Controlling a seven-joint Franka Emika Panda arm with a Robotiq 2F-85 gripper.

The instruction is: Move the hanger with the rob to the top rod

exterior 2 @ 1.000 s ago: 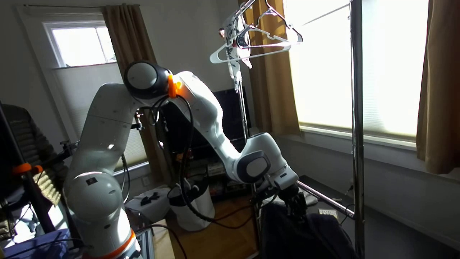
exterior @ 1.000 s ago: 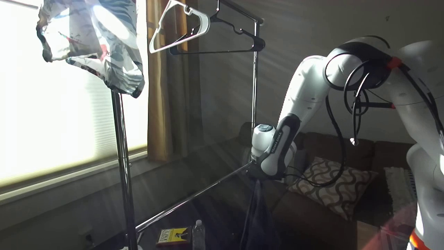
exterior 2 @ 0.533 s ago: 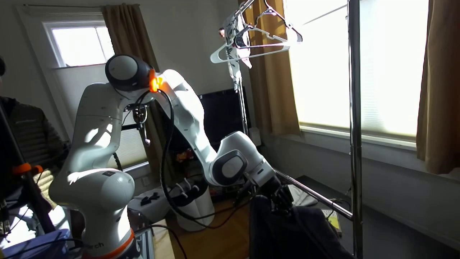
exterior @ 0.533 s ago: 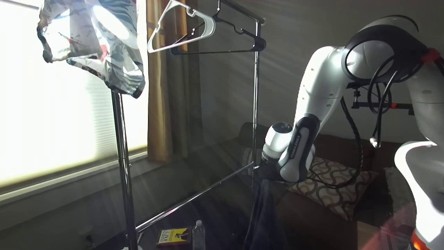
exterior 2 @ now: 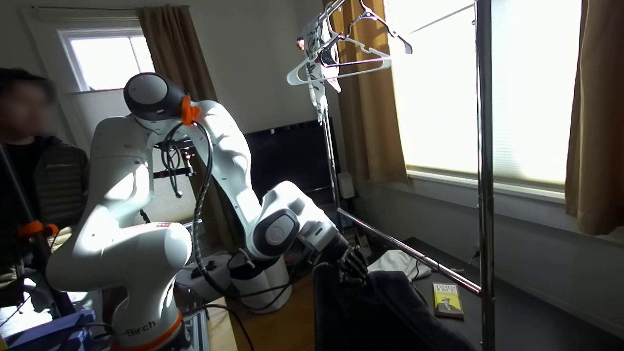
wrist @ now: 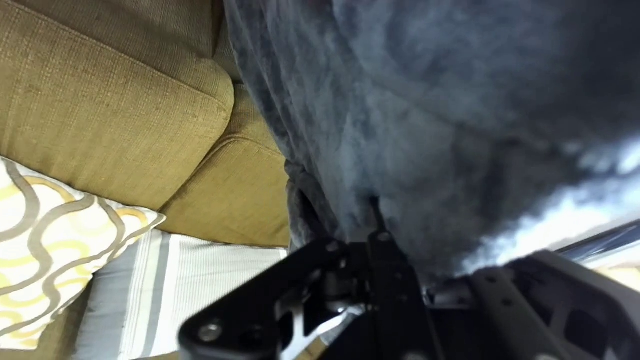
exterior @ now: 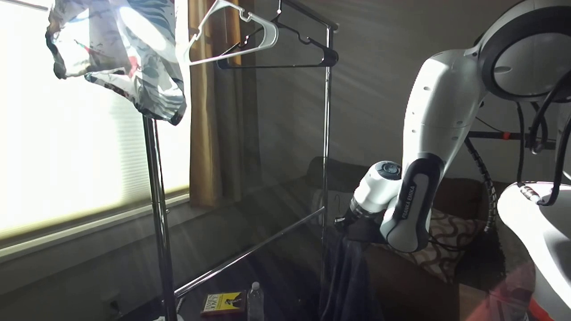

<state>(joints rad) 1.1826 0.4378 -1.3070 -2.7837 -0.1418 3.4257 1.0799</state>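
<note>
My gripper [exterior 2: 356, 277] is pinching the dark robe [exterior 2: 385, 317] at its collar; of its hanger [exterior: 339, 203] I see a thin hook above. Past the arm [exterior: 439, 111] stands a white bin [exterior 2: 268, 278], contents hidden; a capped bottle [exterior: 255, 303] shows by a book [exterior 2: 447, 300] reading JAMES JOYCE. I read FRANKA EMIKA on the arm, Birch on its base [exterior 2: 146, 317]. The top rod [exterior: 310, 13] carries a white hanger [exterior: 270, 36] and a black hanger [exterior: 329, 58], rod showing between the latter and an upright [exterior: 326, 116].
</note>
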